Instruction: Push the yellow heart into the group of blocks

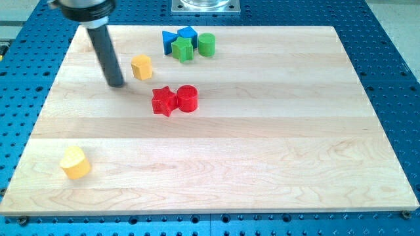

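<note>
My tip (117, 84) sits just left of the yellow hexagon (142, 67), far from the yellow heart (75, 162) near-left on the bench (262, 164); I have no jaws, holding nothing.

Dark cylindrical rod on a wider black mount

The straight, smooth, dark grey rod (107, 56) has a faint lighter sheen running down its length and no visible markings, screws or cables. At the top it widens into a broader black round collar (84, 10), cut off by the picture's edge. My tip (117, 84) is the rod's plain, blunt lower end.
</note>
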You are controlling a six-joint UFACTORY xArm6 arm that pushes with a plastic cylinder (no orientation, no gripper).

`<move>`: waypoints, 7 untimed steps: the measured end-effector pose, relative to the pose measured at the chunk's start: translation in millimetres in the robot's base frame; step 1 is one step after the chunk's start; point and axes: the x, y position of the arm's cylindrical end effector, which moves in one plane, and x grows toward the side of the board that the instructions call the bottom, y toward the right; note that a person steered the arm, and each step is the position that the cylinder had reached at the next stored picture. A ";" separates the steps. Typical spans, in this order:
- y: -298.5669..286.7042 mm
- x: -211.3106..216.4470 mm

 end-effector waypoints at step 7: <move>-90.2 63.5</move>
